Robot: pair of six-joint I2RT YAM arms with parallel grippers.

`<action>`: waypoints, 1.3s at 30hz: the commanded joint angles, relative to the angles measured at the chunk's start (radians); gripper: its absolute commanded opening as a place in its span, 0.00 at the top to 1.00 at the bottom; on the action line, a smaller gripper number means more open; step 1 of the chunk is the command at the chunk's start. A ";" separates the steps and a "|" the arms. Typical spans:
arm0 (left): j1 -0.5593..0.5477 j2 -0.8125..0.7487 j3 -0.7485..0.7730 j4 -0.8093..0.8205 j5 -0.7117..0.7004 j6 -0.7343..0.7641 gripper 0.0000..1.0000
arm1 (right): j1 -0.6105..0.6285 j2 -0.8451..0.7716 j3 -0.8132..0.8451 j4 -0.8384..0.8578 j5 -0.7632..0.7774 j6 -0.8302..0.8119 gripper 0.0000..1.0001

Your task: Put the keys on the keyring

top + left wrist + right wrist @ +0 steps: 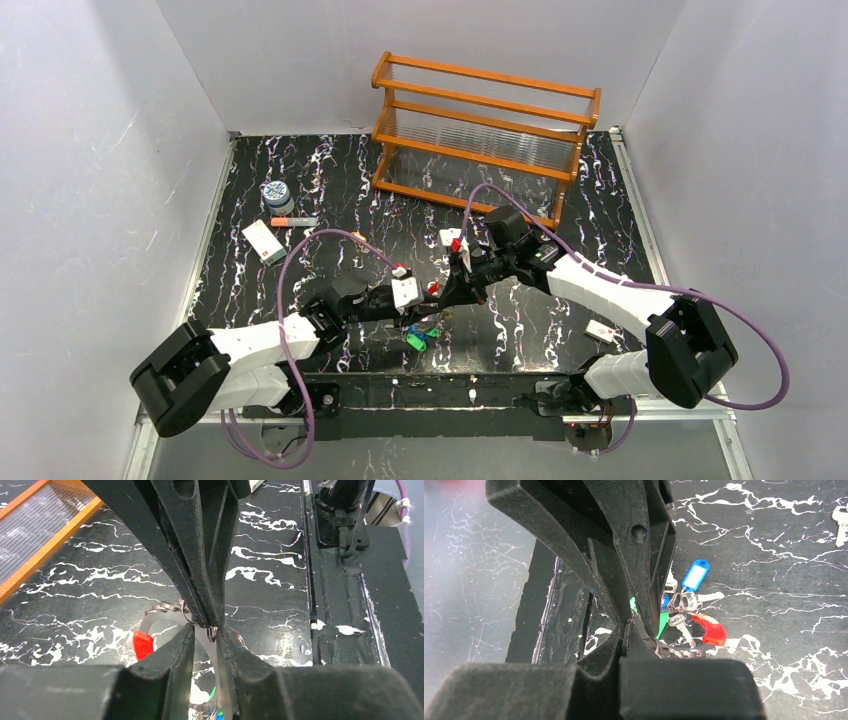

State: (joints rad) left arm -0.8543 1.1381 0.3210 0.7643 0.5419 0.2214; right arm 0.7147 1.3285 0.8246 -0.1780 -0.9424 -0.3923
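Keyring (149,621) just beside the left fingers (175,655)

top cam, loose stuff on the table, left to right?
white card → keys → small white object. Left out: the jar and orange-tipped stick overlap the card, and the wooden rack spans over the keys.

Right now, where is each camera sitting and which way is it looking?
Top camera: high behind the arms, looking down on the table; left arm and right arm both show.
Left wrist camera: on the left arm, looking along the left gripper at the right gripper.
Right wrist camera: on the right arm, looking past its own shut fingers at the keys.
Shared: both wrist views show the keyring with its red piece.
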 commanded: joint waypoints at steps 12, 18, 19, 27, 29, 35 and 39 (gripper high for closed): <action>-0.008 0.005 0.005 0.035 -0.061 -0.091 1.00 | 0.008 -0.079 -0.039 0.201 0.072 0.126 0.61; -0.008 -0.080 -0.049 0.035 -0.060 -0.062 1.00 | -0.022 -0.249 -0.190 0.512 0.179 0.319 0.25; -0.008 -0.101 -0.061 0.035 -0.060 -0.049 1.00 | -0.028 -0.263 -0.200 0.534 0.175 0.332 0.25; -0.014 -0.295 -0.166 0.037 -0.055 0.116 1.00 | -0.039 -0.310 -0.225 0.590 0.114 0.359 0.23; -0.015 -0.340 -0.190 0.038 -0.054 0.164 1.00 | -0.039 -0.312 -0.225 0.591 0.106 0.355 0.22; -0.019 -0.454 -0.245 0.041 -0.063 0.265 1.00 | -0.040 -0.293 -0.215 0.566 0.078 0.338 0.21; -0.019 -0.478 -0.245 0.042 -0.107 0.210 1.00 | -0.039 -0.272 -0.198 0.548 0.071 0.335 0.21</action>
State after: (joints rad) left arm -0.8680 0.6895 0.0734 0.7753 0.4770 0.4309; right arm 0.6781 1.0401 0.6052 0.3496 -0.8455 -0.0521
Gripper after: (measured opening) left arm 0.018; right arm 0.786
